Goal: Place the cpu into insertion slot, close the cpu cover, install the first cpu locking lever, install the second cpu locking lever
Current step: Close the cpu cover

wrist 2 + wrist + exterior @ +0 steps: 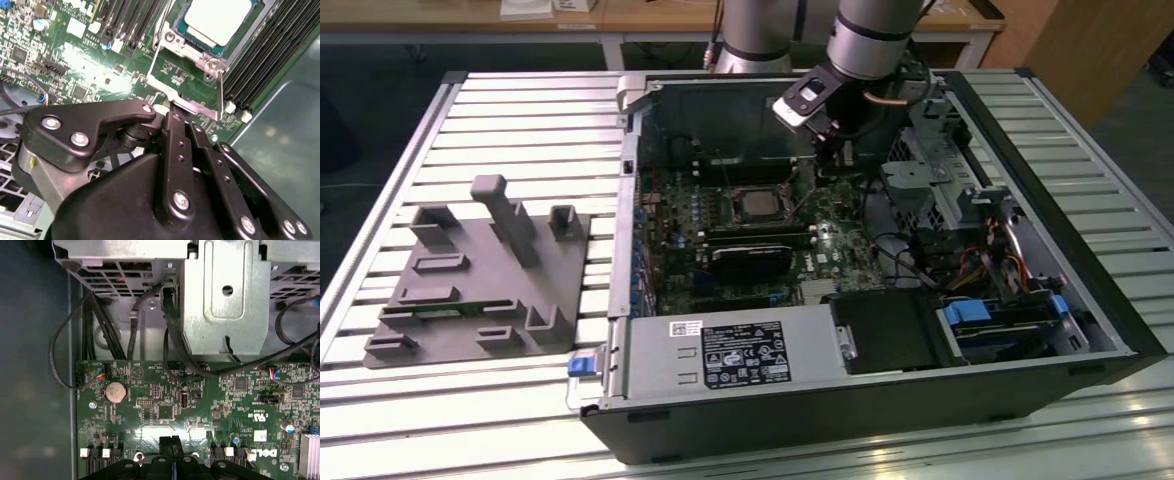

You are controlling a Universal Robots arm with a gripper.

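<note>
Open computer case (881,420) lying on a slatted table (520,110); grey fixture (480,270) on the table well to the exterior view's left of the case. Arm reaching down into the case, gripper (834,150) over the motherboard (225,405), near the slot on its exterior-view right. Gripper fingers (172,130) drawn together with no visible gap, as seen in both wrist views (171,442). Cpu (217,19): silver top up, seated flat in the slot (192,49), green edge showing around it. Cover (195,106): thin silvery frame, swung off the slot and not closed over the cpu, board visible through its window; its free edge sits right at the fingertips, and whether they nip it cannot be told. Black memory slots (260,65) run beside the slot. Coin cell (115,391) on the board near one edge; black cables (65,355) loop from the board up to a metal bracket (225,305). Power supply (734,355) with a label at the near end of the case; black card (754,262) between it and the slot
</note>
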